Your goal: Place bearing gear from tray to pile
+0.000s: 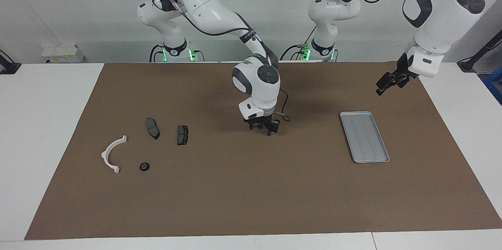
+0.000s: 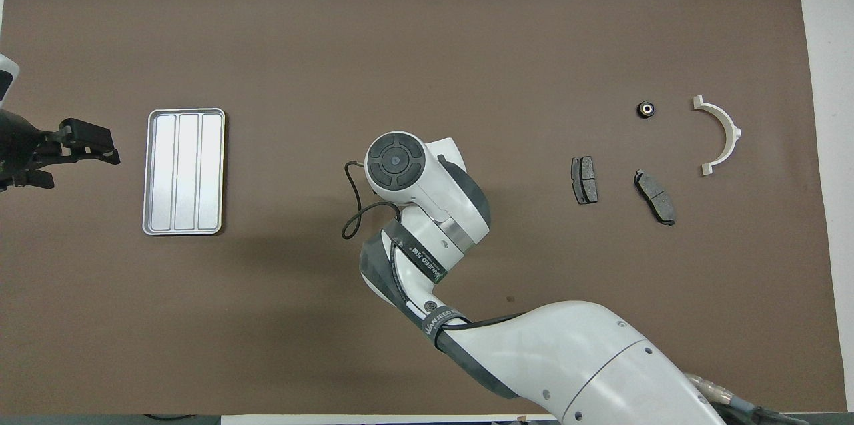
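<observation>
The bearing gear (image 1: 144, 166), a small black ring with a pale centre, lies on the mat in the pile, beside the white half-ring bracket (image 1: 112, 153) and farther from the robots than the two dark brake pads (image 1: 152, 128) (image 1: 182, 134). It also shows in the overhead view (image 2: 645, 109). The silver tray (image 1: 364, 136) (image 2: 184, 171) holds nothing. My right gripper (image 1: 262, 129) hangs open and empty low over the middle of the mat, between tray and pile; its wrist hides it in the overhead view. My left gripper (image 1: 388, 82) (image 2: 80, 145) waits open, raised beside the tray at the left arm's end.
A brown mat (image 1: 251, 203) covers the white table. A small white box (image 1: 62, 53) stands at the table's edge nearest the robots, at the right arm's end. A dark cable (image 2: 353, 211) loops from the right wrist.
</observation>
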Controlling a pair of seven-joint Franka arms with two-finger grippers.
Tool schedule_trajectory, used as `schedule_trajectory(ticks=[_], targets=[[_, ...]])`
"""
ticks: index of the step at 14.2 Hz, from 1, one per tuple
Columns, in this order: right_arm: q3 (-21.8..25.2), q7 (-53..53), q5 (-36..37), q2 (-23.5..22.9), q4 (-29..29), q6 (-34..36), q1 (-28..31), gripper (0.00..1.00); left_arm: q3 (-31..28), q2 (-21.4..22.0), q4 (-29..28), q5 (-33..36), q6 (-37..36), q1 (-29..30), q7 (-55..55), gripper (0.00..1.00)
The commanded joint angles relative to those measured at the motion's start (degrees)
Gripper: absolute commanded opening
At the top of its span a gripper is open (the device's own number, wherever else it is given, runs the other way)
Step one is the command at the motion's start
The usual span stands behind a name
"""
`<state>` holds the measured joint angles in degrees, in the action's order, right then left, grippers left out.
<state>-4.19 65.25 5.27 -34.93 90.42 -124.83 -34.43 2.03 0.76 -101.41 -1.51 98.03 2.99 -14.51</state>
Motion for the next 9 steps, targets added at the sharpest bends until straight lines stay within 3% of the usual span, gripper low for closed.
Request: schedule_trajectory(ticks=[1,3,7,9], targets=[[-0.7,-0.7,-1.5,1.1,2.1,0.7,0.6,0.59,0.2,0.9,-0.6,-0.8,-0.1,0.3,0.9,1.0],[-0.7,-0.7,-1.5,1.1,2.1,0.5,0.6,0.49,0.0,0.9,-0.4,-0.8,-0.2,0.3,0.4,1.0],[-0.7,-0.8,-1.6,1.1,2.2,-0.1,0.8,0.19,0.2,1.3,-0.4,-0.8,-0.2,0.3,0.4,1.0],[-0.7,-1.0,-1.6,1.1,2.1,0.0,0.9,0.0,0.2,1.4,-0.3,-0.8,-0.2,0.3,0.4,1.0]])
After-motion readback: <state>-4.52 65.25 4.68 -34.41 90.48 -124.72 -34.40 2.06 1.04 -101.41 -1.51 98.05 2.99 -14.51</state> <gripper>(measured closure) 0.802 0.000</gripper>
